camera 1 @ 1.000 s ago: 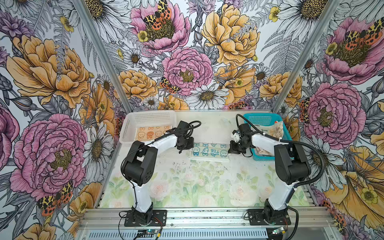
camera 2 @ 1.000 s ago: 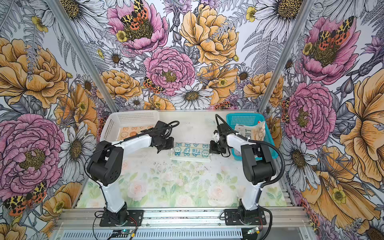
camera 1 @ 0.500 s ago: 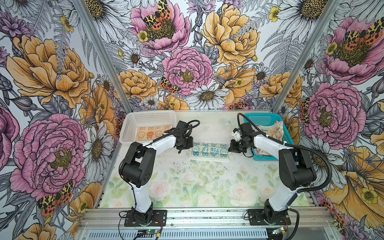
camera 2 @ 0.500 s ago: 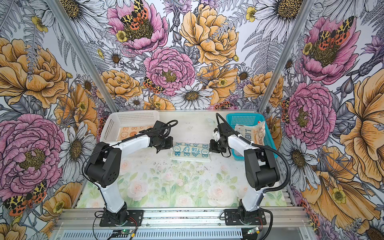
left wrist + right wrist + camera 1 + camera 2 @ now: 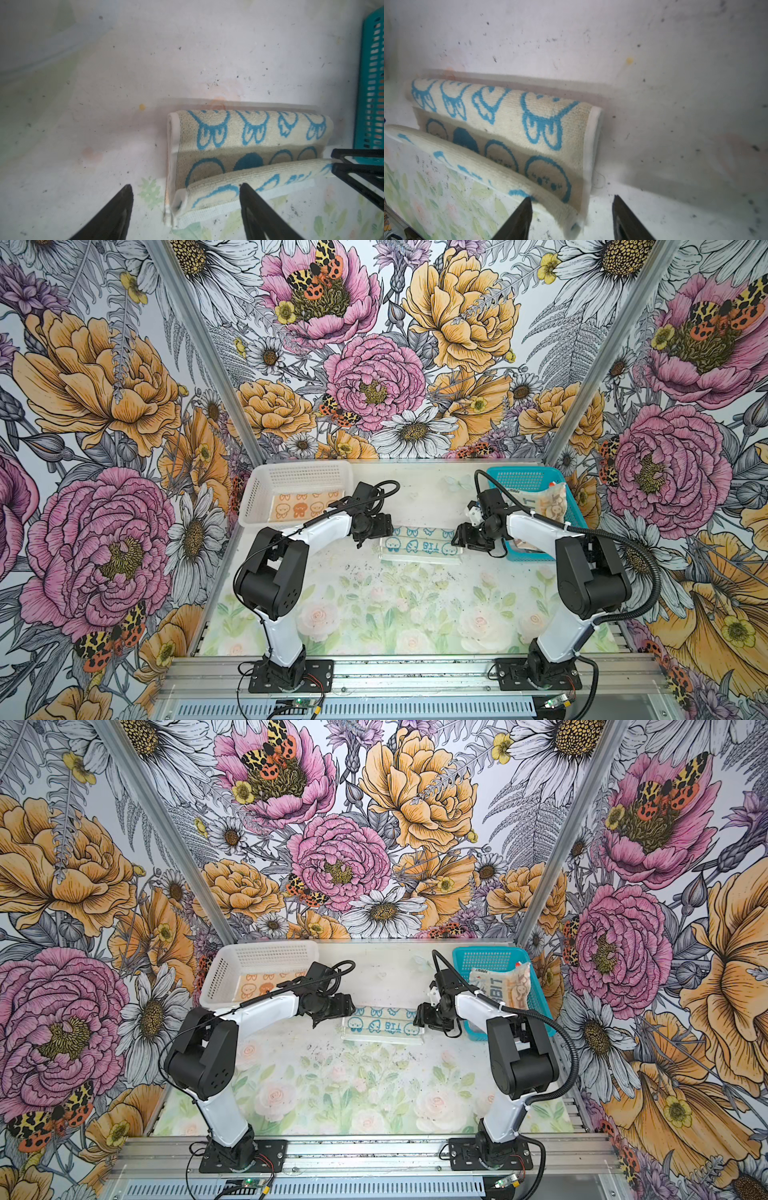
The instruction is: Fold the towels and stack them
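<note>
**Letting go of the folded blue-bunny towel**

Both arms reach inward over the table (image 5: 374,605) and meet at opposite ends of the cream-and-blue towel (image 5: 419,545). The towel lies across the middle of the table, between two baskets. Its two long edges are folded in toward the centre, making a narrow band. In the wrist views the near flap (image 5: 212,187) arches up a little instead of lying flat on the layer below.

A second ago each gripper was closed at its end of the towel. Now the left gripper (image 5: 376,531) has its jaws spread wide at the towel's left end. The right gripper (image 5: 461,537) has its jaws parted at the right end. Neither clamps the cloth, and a towel corner sits loose in each gap. The towel itself has kept its place.

This suggests the lengthwise fold has been laid down and released. The band probably still needs folding across its short way before it can be stacked. A folded orange towel (image 5: 303,508) already lies flat in the white basket (image 5: 299,477) at the far left. The teal basket (image 5: 519,481) at the far right holds crumpled towels (image 5: 505,986), so much of the task remains. The raised near flap may spring open now that nothing holds it.
</note>
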`<state>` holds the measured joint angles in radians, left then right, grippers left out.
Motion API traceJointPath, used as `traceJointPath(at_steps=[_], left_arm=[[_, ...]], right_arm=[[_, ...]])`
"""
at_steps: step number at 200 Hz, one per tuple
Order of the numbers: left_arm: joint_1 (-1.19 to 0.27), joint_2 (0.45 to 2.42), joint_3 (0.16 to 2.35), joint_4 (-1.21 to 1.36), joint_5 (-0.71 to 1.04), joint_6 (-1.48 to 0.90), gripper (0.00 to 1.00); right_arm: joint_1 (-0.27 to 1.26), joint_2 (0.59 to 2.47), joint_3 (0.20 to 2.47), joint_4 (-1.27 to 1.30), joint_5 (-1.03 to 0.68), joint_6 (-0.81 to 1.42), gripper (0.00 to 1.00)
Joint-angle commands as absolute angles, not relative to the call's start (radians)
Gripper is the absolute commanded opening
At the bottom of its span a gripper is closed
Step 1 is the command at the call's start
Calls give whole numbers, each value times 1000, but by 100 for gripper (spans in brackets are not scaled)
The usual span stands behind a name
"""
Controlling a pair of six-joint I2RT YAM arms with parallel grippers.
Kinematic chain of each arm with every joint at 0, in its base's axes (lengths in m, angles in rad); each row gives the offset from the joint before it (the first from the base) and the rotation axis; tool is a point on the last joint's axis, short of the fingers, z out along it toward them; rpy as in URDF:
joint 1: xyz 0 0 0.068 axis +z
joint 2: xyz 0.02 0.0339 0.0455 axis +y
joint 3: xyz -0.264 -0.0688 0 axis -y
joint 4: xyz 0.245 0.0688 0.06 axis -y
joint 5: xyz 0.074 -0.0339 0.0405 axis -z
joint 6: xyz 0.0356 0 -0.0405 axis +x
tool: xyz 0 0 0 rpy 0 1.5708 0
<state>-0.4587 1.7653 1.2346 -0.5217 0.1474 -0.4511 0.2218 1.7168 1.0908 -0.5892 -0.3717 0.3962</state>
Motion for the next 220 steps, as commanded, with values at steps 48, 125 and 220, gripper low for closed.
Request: traceJointPath(at_steps=[48,125,220], left_arm=[[-544,1782,1329,-468,289,-579,99],[-542,1798,1089,-353,317,-633,99],[-486,1811,1302,-620,219,-459,99]], right_arm=[[284,1664,1082,-477,-517,515,95],[318,1715,977,-408,-527,533,99],[246,1619,1006,-467,-464,490,99]])
